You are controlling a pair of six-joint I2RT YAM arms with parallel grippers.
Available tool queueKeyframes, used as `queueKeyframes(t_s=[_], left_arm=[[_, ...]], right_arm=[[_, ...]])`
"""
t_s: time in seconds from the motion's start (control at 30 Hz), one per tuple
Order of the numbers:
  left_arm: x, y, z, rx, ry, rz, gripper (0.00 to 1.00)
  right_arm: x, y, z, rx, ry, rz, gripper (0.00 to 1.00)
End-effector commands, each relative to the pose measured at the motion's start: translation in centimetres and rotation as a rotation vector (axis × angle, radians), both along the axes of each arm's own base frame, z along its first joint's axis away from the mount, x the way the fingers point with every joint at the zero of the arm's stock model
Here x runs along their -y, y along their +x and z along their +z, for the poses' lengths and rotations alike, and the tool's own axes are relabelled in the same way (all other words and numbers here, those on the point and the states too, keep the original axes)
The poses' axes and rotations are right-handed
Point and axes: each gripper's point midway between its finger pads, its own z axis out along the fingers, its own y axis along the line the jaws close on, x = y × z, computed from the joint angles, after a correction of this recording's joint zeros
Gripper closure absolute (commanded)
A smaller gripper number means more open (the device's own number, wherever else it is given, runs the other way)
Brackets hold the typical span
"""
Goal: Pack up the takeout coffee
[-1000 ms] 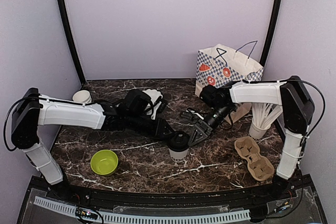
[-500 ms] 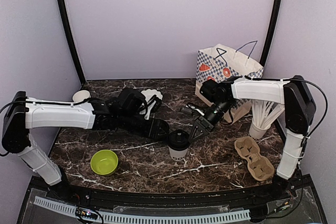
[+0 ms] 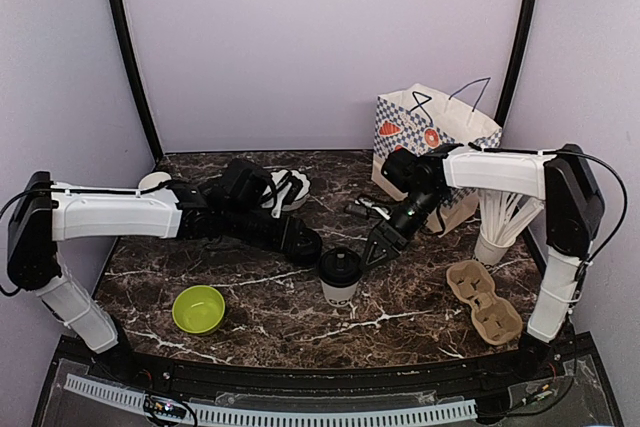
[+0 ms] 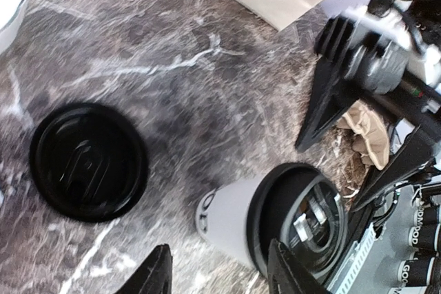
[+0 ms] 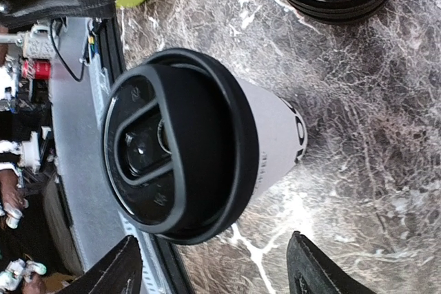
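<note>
Top external: lidded takeout coffee [image 3: 341, 277] upright mid-frame on bench [image 3: 420, 317]. Left pincer [image 3: 304, 245] just upper left of it, right pincer [image 3: 378, 247] just upper right; both open, gripping nothing. Loose black lid [image 4: 88, 162] flat nearby. Green bowl [image 3: 198, 309] lower left; cup carrier [image 3: 484, 301] lower right.

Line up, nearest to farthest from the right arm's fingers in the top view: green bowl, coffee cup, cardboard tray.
1. Coffee cup, just beside the right fingers.
2. Cardboard tray, off to the right.
3. Green bowl, far left.
</note>
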Motion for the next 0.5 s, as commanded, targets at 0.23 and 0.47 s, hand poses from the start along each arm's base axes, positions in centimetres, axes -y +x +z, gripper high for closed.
queueKeyframes(t_s=[0.23,0.47], left_arm=[[3.3,-0.8,2.1,0.003,-0.118,-0.147,0.52],[1.5,-1.8,1.9,-0.01,-0.103,-0.114,0.52]], right_arm=[[0.4,3.6,0.5,0.097,-0.032,-0.071,0.39],[-0.4,5.1,0.4,0.096,-0.03,-0.078,0.41]])
